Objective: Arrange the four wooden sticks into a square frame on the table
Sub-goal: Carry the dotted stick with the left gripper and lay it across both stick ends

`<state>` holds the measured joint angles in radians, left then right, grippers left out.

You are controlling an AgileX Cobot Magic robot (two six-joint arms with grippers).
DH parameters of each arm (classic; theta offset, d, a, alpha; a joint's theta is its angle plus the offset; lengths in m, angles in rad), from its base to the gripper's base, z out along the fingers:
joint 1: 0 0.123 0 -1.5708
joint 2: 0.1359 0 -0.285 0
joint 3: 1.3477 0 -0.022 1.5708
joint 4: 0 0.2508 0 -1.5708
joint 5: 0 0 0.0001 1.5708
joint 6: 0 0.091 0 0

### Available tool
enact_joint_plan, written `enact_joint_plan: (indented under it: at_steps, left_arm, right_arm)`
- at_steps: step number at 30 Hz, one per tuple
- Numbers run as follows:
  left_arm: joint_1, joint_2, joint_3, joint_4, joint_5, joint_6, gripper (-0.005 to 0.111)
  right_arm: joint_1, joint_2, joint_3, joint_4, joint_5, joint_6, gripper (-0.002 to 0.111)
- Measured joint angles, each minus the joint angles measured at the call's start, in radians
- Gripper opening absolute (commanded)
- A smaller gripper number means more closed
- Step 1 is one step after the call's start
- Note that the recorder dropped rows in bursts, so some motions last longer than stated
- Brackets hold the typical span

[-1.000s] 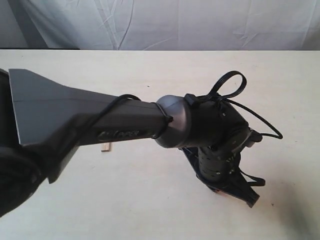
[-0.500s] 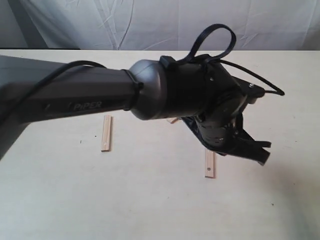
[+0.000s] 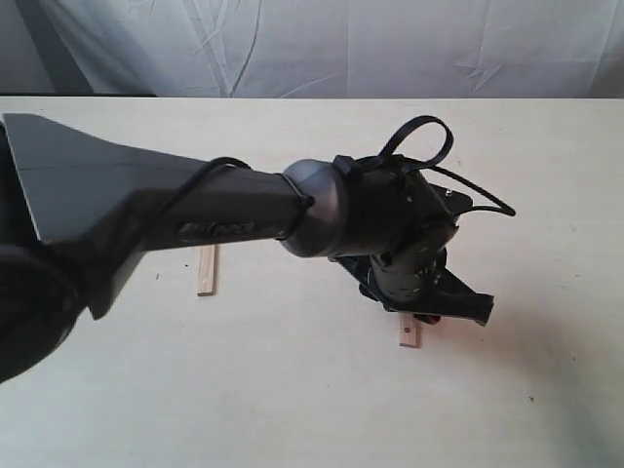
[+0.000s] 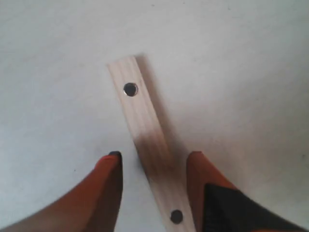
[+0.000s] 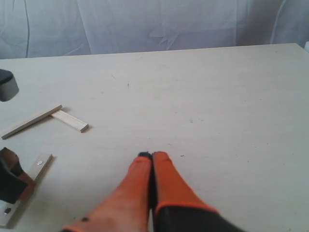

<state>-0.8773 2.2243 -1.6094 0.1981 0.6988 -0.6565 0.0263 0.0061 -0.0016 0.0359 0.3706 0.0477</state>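
Exterior view gives us a pale cream worktop [image 3: 546,195] with faint grain and a few dark specks, and a creased white cloth [image 3: 292,44] hanging behind its far edge. The dark grey left arm [image 3: 146,210] reaches in from the left, with a black cable [image 3: 419,136] looped above its wrist, which hangs low over the middle-right of the worktop. The near end of the holed stick [image 3: 409,334] shows just below the wrist. A plain stick [image 3: 207,270] lies flat well to the left, its far end hidden by the arm.

In the left wrist view we see the holed stick [image 4: 145,140] flat on the worktop [image 4: 58,58], with one dark hole near each end. The left jaws are open and straddle it. One of their orange fingers [image 4: 108,186] stands clear on one side. The other sits just beside the stick's edge, and we cannot tell whether it touches.

In the right wrist view the right jaws are closed on nothing, their orange fingers [image 5: 161,179] pressed together above bare worktop [image 5: 217,106]. Off to one side a thin stick [image 5: 31,122] and a short stick [image 5: 71,121] touch at one end and make a corner. Nearer the camera lies the holed stick [image 5: 36,166], with the left arm's dark wrist over its middle. The white cloth [image 5: 193,24] closes the background here too.
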Motion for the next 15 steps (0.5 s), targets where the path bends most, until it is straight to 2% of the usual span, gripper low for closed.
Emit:
enact_joint_plan:
  at_steps: [2, 4, 6, 7, 11, 15]
  left_arm:
    - [0.0, 0.02, 0.0, 0.008, -0.002, -0.007, 0.041]
    - [0.0, 0.026, 0.0, 0.01, -0.002, -0.014, 0.025]
    - [0.0, 0.026, 0.0, 0.01, -0.004, -0.014, 0.003]
    - [0.0, 0.026, 0.0, 0.02, -0.002, -0.014, 0.0]
    - [0.0, 0.002, -0.022, 0.129, 0.056, 0.047, 0.0]
    - [0.011, -0.049, -0.138, 0.162, 0.065, 0.184, 0.0]
  right_arm:
    - [0.0, 0.0, 0.0, 0.0, 0.0, 0.0, 0.0]
    - [0.0, 0.0, 0.0, 0.0, 0.0, 0.0, 0.0]
    - [0.0, 0.0, 0.0, 0.0, 0.0, 0.0, 0.0]
    - [0.0, 0.0, 0.0, 0.0, 0.0, 0.0, 0.0]
    - [0.0, 0.0, 0.0, 0.0, 0.0, 0.0, 0.0]
    - [0.0, 0.0, 0.0, 0.0, 0.0, 0.0, 0.0]
